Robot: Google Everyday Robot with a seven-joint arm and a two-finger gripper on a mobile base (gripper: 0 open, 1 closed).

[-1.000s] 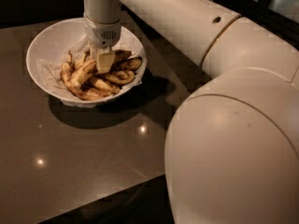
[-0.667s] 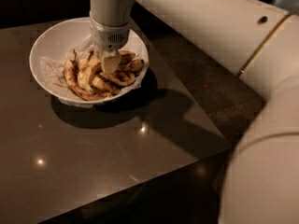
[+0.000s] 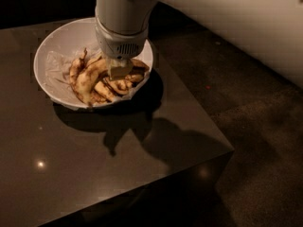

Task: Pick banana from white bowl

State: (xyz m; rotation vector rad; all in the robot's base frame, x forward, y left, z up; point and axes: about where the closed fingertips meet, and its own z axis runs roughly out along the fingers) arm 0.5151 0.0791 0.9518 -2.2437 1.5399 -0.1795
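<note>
Status: white bowl [image 3: 53,38] sits on worktop [image 3: 94,174] close to the far-right corner, rest of the near side bare apart from arm shadow. Pincer [image 3: 120,70] is moving up, tip above the banana pile toward the bowl's right half, wrist housing [image 3: 122,30] straight above it and blocking the view of the contact pt. Pincer is clenched, and it's got the long banana. Target banana [image 3: 89,74], the longest one, yellow w/ brown blotches, hangs curved over the left of the pile, upper end running in under the pincer tip; it's held in the pincer, being lifted off the pile. Shorter, browner bananas [image 3: 118,85] are packed just beside and partly under it on the right. Progress, my read: approach and descent look done, grasp too, lift under way, clear of the rim not done. Remaining: keep grip on the long one only, raise it w/o dragging neighbours or the paper out. Risk: soft overripe fruit, easy to squash or slip.
</note>
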